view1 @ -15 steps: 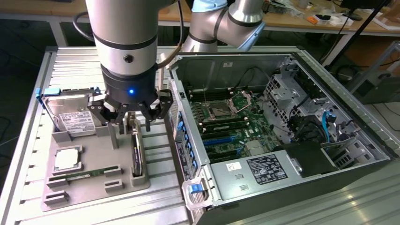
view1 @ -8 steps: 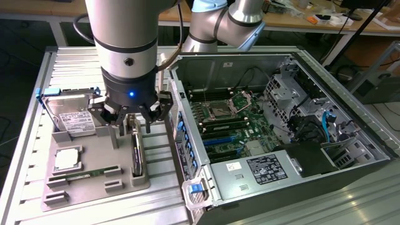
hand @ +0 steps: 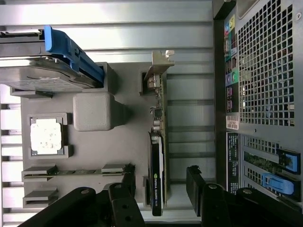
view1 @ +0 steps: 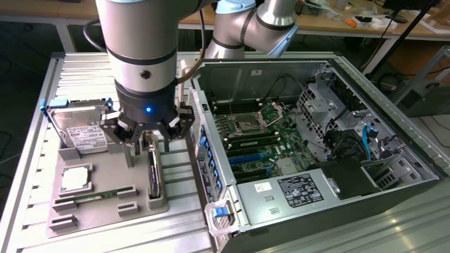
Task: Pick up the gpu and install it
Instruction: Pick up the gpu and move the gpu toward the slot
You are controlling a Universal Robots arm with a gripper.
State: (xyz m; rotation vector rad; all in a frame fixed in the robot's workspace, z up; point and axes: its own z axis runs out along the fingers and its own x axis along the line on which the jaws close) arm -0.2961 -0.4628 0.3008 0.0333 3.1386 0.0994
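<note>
"One question: where was the gpu (hand: 157,161)?"

"On edge in the grey holder (hand: 94,111) on the worktop (view1: 42,105), long axis along the computer case (hand: 265,61) beside it, bracket (hand: 161,59) at the hard drive (view1: 83,129) end. My pincer (hand: 161,179) hung open astride its black cooler (hand: 157,194), holding nothing."

In the exterior view you lose the upper end of the gpu (view1: 155,176) behind the end effector (view1: 149,139), which also covers one edge of the hard drive (view1: 79,129). In the wrist view the picture's edge cuts off the hard drive and the computer case (hand: 265,71). The print on the power supply label (view1: 299,190) is too small for you to read.
</note>
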